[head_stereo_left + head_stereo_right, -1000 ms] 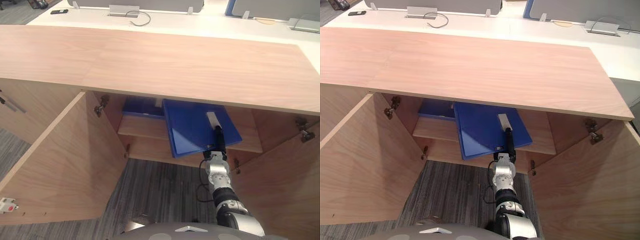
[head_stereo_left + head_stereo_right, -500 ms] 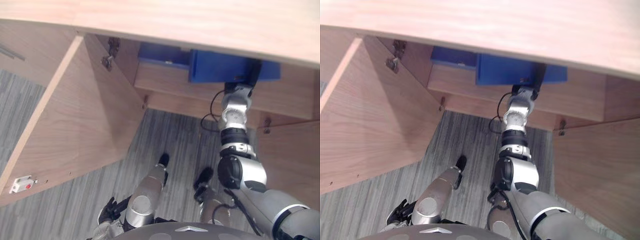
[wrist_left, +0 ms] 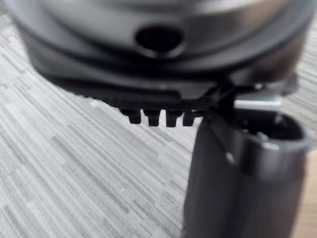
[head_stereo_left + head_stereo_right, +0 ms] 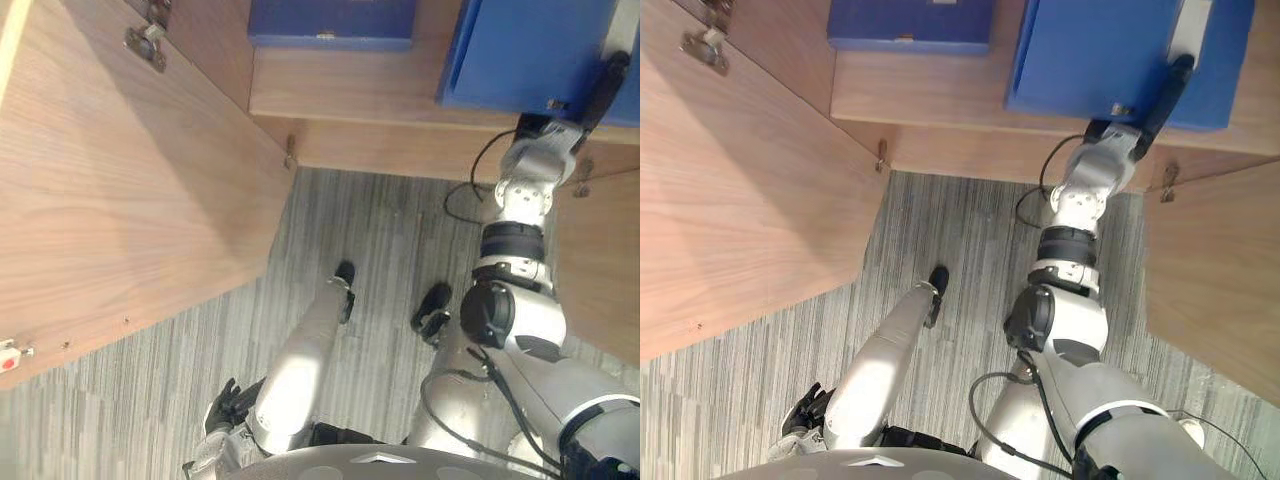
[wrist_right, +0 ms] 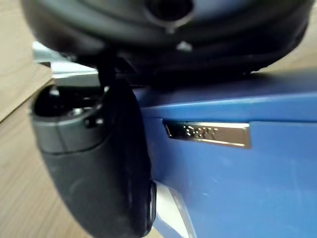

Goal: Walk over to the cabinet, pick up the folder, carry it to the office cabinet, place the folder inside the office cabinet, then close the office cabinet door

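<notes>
While right robot hand (image 4: 1162,100) grips it, folder (image 4: 1100,55) lies flat — askew.

Non-task stuff you had in shot: grey striped carpet (image 4: 150,400) over the whole floor, stripes running roughly up and down in the head views. Same carpet showed in the left wrist view. You also had a 2nd blue binder (image 4: 330,18) lying flat on the shelf (image 4: 340,85), toward the left side, its near edge roughly parallel w/ the shelf front and a small pale mark at mid-edge. Bare wood showed to its right. Its far part was cut off at the view's edge, so exact type couldn't be told.
</notes>
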`<state>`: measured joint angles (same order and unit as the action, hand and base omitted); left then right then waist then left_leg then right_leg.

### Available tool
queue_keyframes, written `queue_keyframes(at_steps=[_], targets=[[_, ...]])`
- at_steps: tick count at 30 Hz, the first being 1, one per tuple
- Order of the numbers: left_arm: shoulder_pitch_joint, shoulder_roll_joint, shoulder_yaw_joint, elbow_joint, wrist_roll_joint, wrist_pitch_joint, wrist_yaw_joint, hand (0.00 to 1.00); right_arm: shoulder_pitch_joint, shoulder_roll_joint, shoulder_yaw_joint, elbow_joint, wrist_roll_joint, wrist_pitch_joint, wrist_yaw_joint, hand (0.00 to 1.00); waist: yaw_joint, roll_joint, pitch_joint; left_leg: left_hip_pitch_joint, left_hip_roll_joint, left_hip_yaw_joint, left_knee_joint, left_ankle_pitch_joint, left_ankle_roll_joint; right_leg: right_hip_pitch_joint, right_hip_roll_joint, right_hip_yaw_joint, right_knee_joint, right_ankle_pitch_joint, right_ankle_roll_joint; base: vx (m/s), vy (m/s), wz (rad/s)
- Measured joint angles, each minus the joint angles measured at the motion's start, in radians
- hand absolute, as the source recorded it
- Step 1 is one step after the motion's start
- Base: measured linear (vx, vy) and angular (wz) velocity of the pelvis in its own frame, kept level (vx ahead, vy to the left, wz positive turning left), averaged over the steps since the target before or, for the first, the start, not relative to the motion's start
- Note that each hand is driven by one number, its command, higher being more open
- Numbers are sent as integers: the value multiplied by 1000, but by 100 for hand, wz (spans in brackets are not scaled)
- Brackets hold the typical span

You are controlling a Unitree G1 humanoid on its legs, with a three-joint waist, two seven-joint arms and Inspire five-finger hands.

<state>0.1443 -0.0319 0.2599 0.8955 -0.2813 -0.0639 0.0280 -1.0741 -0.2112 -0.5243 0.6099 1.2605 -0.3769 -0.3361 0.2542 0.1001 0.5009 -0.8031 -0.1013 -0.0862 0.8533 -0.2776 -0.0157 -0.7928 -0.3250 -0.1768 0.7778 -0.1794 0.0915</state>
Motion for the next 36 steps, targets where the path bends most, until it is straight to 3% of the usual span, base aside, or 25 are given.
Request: queue_keyframes(at_steps=[5,8,16,19,27,36], targets=[[1,4,-44,-15,-1,1,3,100,-83,-108,50,27,-11,42,-21,0,18,13,8,-147,6,-4,159,-43,-19,-152,-1,26,163,-53,-13,-121,-31,-2],[4,11,-70,-25,-18,3,3,100,-138,-179,107,89,-65,88,-31,0,21,16,9,-218,7,-1,209,-51,-20,-228,0,43,213,-53,-13,-153,3,-6],[40,18,-130,-82,-45,16,4,100,-299,-343,244,224,-56,155,-68,0,42,20,12,-312,8,-15,202,-23,-37,-333,8,43,227,-51,-9,-69,3,-1],[56,21,-149,-105,-66,23,6,100,-345,-372,270,225,-16,141,-85,0,45,26,18,-328,4,-27,196,-6,-42,-352,7,39,245,-53,-13,4,-16,18],[70,30,-169,-124,-69,25,15,100,-399,-371,253,197,131,48,-145,0,51,31,20,-333,2,-69,188,-5,-62,-356,0,-2,276,-87,-62,14,-14,12],[97,11,-162,-118,-66,43,14,100,-398,-363,161,171,132,-19,-200,0,56,32,20,-326,-7,-87,180,0,-79,-349,-7,-15,286,-99,-71,-15,38,6]])
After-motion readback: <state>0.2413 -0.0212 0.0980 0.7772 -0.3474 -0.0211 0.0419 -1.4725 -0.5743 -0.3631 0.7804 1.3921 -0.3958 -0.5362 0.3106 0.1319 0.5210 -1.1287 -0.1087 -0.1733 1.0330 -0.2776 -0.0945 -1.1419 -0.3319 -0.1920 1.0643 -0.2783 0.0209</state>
